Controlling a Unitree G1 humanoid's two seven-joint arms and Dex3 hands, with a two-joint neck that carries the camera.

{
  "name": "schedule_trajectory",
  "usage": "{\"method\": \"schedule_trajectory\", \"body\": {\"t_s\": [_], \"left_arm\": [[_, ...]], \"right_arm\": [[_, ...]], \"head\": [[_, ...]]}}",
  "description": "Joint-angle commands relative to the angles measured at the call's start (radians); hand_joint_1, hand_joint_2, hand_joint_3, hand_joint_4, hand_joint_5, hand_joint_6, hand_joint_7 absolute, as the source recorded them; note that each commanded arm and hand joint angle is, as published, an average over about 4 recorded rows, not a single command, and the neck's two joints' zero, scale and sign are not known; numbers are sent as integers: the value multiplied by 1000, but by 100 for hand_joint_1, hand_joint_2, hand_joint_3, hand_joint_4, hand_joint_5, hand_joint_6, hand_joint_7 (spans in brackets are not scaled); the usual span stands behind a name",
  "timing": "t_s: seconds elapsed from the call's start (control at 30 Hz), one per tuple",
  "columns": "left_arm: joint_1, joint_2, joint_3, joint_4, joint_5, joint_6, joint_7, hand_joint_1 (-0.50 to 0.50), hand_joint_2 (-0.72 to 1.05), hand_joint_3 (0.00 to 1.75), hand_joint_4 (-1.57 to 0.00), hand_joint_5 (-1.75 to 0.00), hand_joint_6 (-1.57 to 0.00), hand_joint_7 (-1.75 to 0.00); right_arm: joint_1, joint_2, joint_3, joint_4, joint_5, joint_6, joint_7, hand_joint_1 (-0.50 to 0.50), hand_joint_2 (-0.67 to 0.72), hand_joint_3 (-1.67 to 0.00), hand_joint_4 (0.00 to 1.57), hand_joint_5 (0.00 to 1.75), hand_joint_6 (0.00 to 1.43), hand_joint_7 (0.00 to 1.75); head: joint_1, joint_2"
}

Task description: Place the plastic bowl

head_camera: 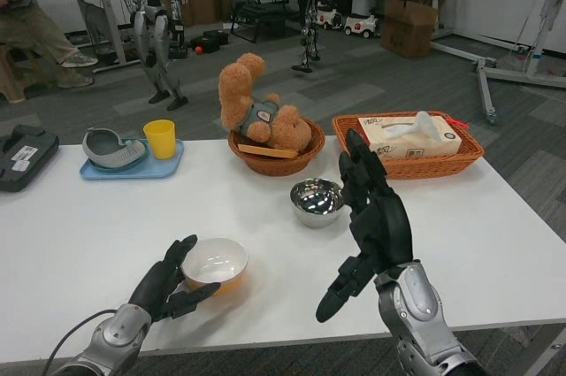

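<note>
Now we cup the bowl (214,264) loosely with our left hand (168,284).
Beside the bowl, our right hand (371,221) hangs released; a loose grip could tip it.

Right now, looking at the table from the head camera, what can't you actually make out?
- Left hand on the plastic bowl: its fingers cover the near-left rim, so the grip is unclear.
- Steel bowl: right edge hidden by the right hand.
- Black case: cut off by the left edge.
- Tissue pack print: too small to read.
</note>
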Motion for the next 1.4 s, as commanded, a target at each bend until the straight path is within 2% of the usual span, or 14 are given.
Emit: {"method": "schedule_trajectory", "body": {"t_s": [0.03,0.17,0.27,0.4,0.67,0.8,0.87,0.93,1.0,1.3,1.4], "left_arm": [[18,7,0,-1,24,-15,-12,-50,105,11,0,-23,-1,-21],[18,14,2,-1,43,-32,-17,-49,105,9,0,-31,0,-21],[18,14,4,-1,48,-38,-17,-48,105,9,0,-26,0,-21],[18,16,7,-1,50,-49,-17,-48,87,0,0,-31,0,-21],[24,11,66,-1,50,-93,-11,-48,56,0,0,-31,0,-21],[32,9,115,-3,49,-125,-7,-48,47,0,0,-31,0,-21],[37,7,139,-11,48,-139,-7,-48,25,0,0,-31,0,-21],[43,7,155,-31,49,-144,-7,-48,-17,0,0,-31,0,-21],[50,7,168,-60,50,-144,-7,-48,-46,0,0,-31,0,-21],[84,7,265,-220,50,-140,-9,-48,-64,0,0,-31,0,-19],[110,10,327,-345,38,-128,-22,-48,-64,0,0,-23,0,-19]], "right_arm": [[3,-1,0,3,5,-11,-3,-46,66,0,0,0,0,0],[4,-1,0,3,6,-11,-3,-46,66,0,0,0,0,0],[4,-1,0,3,7,-11,-3,-46,66,0,0,0,0,0],[4,-1,0,3,7,-11,-3,-46,66,0,0,0,0,0],[4,-1,2,3,7,-11,-3,-46,66,0,0,0,0,0],[4,-1,2,2,7,-11,-3,-46,66,0,0,0,0,0],[4,-1,2,1,7,-11,-3,-46,66,0,0,0,0,0],[4,-2,2,1,7,-11,-3,-46,66,0,0,0,0,0],[4,-2,2,1,7,-11,-3,-46,66,0,0,0,0,0],[4,-4,2,-1,7,-11,-3,-46,66,0,0,0,0,0],[4,-6,1,-2,7,-11,-4,-46,66,0,0,0,0,0]], "head": [[2,-9],[2,-25],[3,-34],[5,-38],[10,-41],[12,-39],[13,-38],[13,-38],[15,-38],[19,-31],[19,-24]]}}
